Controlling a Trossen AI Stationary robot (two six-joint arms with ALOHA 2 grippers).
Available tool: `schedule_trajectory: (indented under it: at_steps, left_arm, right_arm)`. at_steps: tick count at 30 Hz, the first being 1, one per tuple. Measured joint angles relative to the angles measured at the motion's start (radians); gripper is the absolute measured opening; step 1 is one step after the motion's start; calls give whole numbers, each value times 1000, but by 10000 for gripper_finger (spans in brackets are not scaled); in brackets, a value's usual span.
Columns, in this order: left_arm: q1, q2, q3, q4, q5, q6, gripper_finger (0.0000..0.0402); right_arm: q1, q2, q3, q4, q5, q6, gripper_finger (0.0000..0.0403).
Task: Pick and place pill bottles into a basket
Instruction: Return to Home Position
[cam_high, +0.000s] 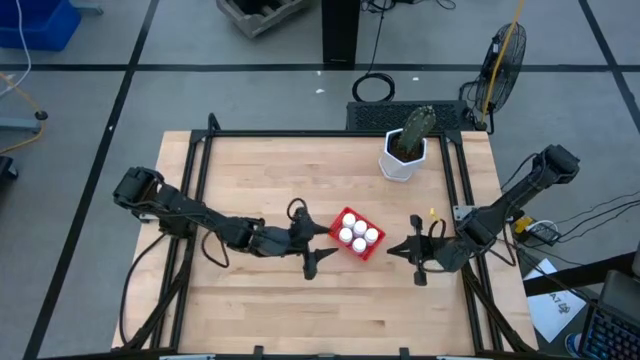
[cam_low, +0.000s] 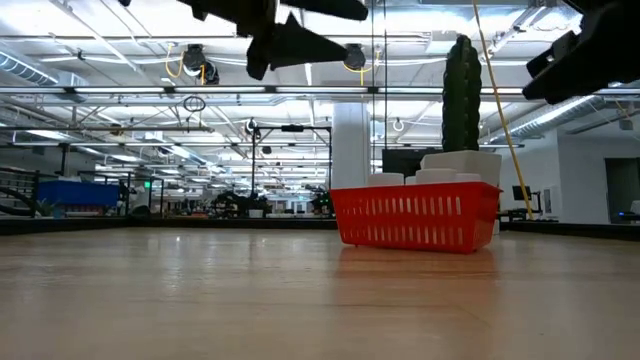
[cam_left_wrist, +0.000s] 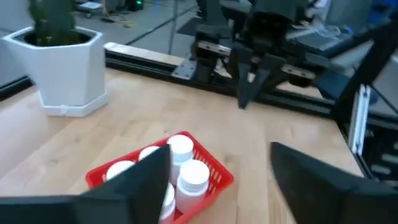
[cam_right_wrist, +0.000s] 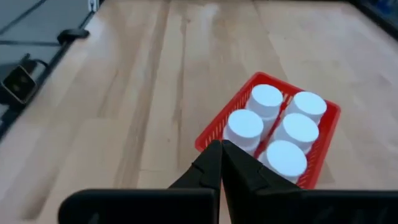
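Observation:
The red basket (cam_high: 358, 235) stands on the table's middle with several white pill bottles (cam_right_wrist: 266, 99) upright inside it. It also shows in the low view (cam_low: 415, 215). My left gripper (cam_high: 322, 245) hangs open and empty just left of the basket, above the table. In the left wrist view (cam_left_wrist: 217, 158) its fingers stand wide apart with the basket ahead of them. My right gripper (cam_high: 395, 250) is shut and empty, right of the basket and clear of it. Its closed fingertips (cam_right_wrist: 221, 146) point toward the basket.
A white pot with a green plant (cam_high: 405, 150) stands at the far right of the table, behind the basket. A black frame rail (cam_high: 320, 133) runs around the table top. Bare wood (cam_high: 300, 310) lies along the near side.

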Motion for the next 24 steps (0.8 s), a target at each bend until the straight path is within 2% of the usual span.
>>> schedule_trajectory:
  at_steps: [4,7,8,9,15,21,24]
  left_arm:
    - [1,12,0,-38,54,107,158]
    - [3,9,0,-79,68,152,51]
    - [5,9,0,-95,69,153,27]
    - [7,10,-3,-99,73,156,16]
    - [7,-14,-87,-38,114,202,14]
    - [12,-180,-326,126,120,190,11]
    - [17,-282,-462,204,123,170,8]
  right_arm:
    - [41,0,-19,-1,41,-50,0]
    - [63,-4,-28,-1,72,3,0]
    - [70,-4,-31,1,75,19,0]
    - [75,-4,-36,4,76,24,0]
    - [115,-24,-75,82,119,-19,0]
    - [179,-163,-77,89,202,-130,0]
    - [195,-241,-77,82,206,-169,0]
